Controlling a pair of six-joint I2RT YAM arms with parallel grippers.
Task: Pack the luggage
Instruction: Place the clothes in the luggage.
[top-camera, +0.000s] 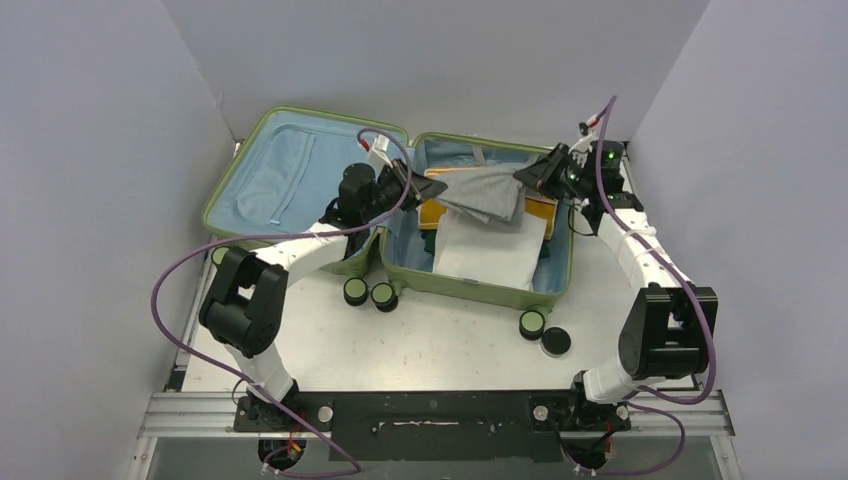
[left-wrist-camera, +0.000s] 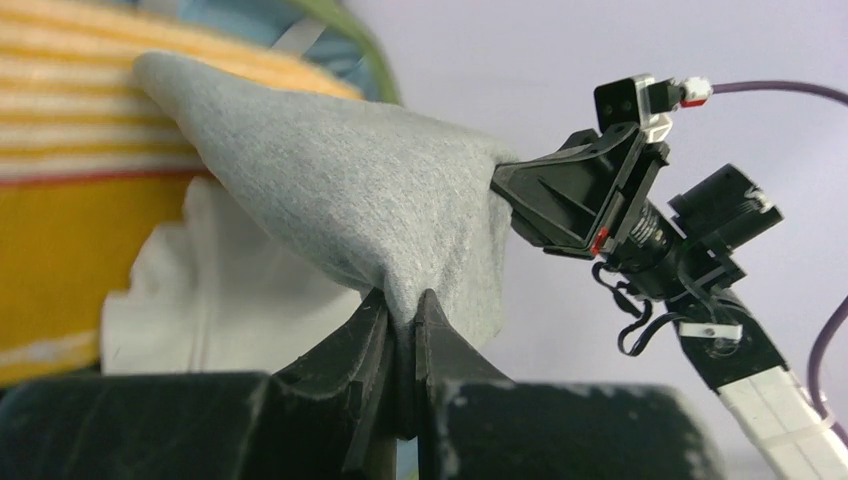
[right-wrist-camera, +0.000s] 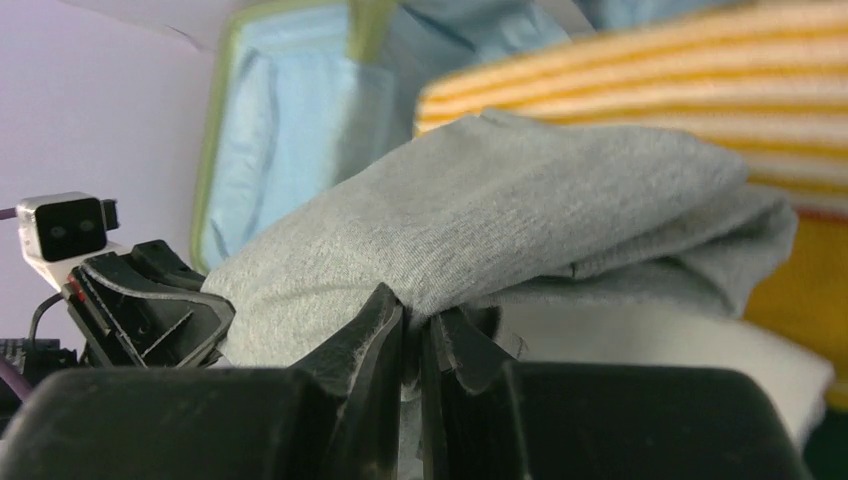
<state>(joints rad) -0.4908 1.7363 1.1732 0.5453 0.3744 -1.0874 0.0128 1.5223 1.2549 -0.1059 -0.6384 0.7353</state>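
My left gripper (left-wrist-camera: 402, 300): jaws pinched closed on a bunched edge of the grey cloth (left-wrist-camera: 330, 190). My right gripper (right-wrist-camera: 412, 310): also clamped tight, on the opposite edge of the same cloth. So 1 garment is held at 2 points and spans between my 2 arms, sagging in the middle.

Position: the cloth hangs over the right half of the suitcase (top-camera: 470, 290), above the clothes packed there. I cannot tell whether its lower fold touches the pile.

Handling, cloth (judgement): soft knit, light and limp. It will droop wherever unsupported. Not fragile. The pinches are thin, so a tug could pull an edge free.

Handling, suitcase (judgement): it lies opened flat on the far part of the table (top-camera: 430, 345), both halves facing up. The ribbed hard shell looks stiff, but the wheels (top-camera: 355, 291) along the near side could let it shift if I press sideways. The rim is the place to take hold.

Contents:
- Right half: a yellow striped garment (top-camera: 433, 213), with a white folded garment (top-camera: 490, 250) in front of it and partly under the grey cloth.
- Left half: only the blue lining (top-camera: 270, 170) shows.
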